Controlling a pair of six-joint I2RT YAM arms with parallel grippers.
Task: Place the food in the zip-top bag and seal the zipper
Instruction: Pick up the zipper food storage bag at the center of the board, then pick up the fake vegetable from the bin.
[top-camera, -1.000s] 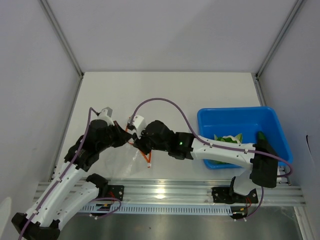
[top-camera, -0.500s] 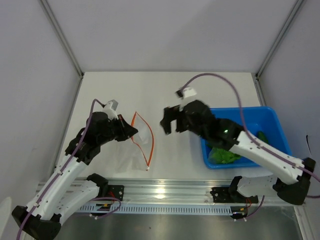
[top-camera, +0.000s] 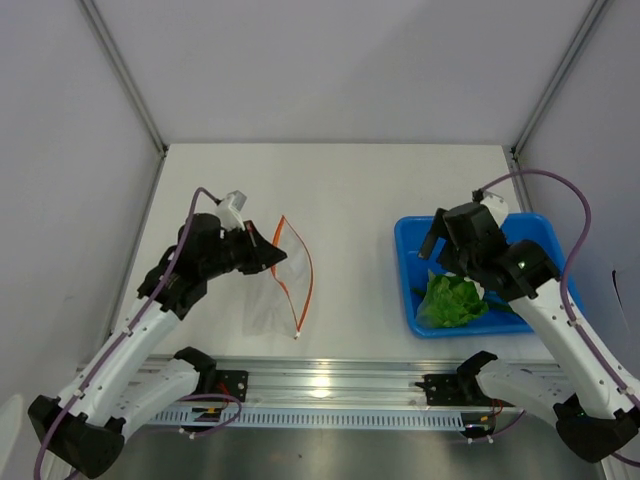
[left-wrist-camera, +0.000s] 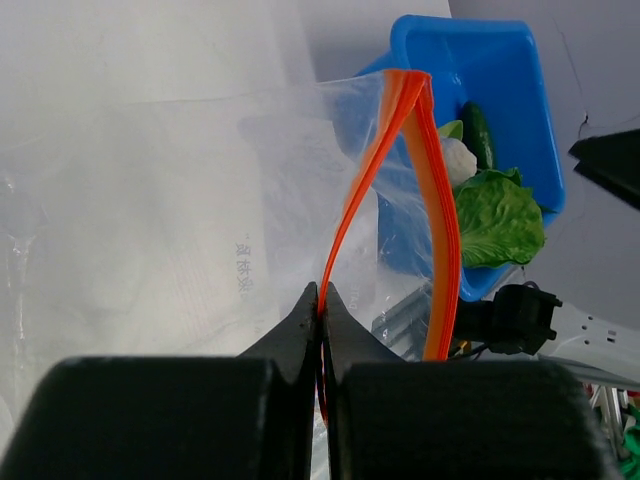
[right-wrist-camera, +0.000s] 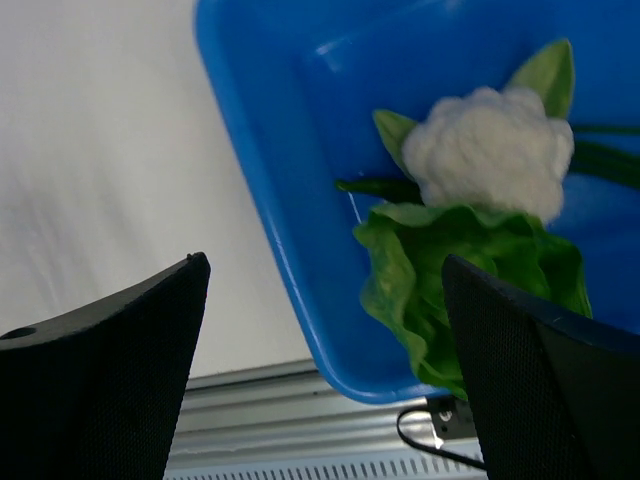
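The clear zip-top bag lies at the left of the table, its mouth standing open. My left gripper is shut on one side of the orange-red zipper. In the left wrist view the zipper runs up from between my closed left gripper, and the bag spreads to the left. My right gripper hangs open above the left part of the blue bin, holding nothing. The food sits in the bin: a leafy green lettuce, a white cauliflower and a dark green piece.
The blue bin stands at the right, near the table's front edge. An aluminium rail carrying both arm bases runs along the near edge. White walls and metal posts enclose the table on three sides.
My right gripper let go at the bag's mouth, opened wide and swung right to hover over the blue bin. The left gripper kept its hold, and the bag's mouth now gapes open.
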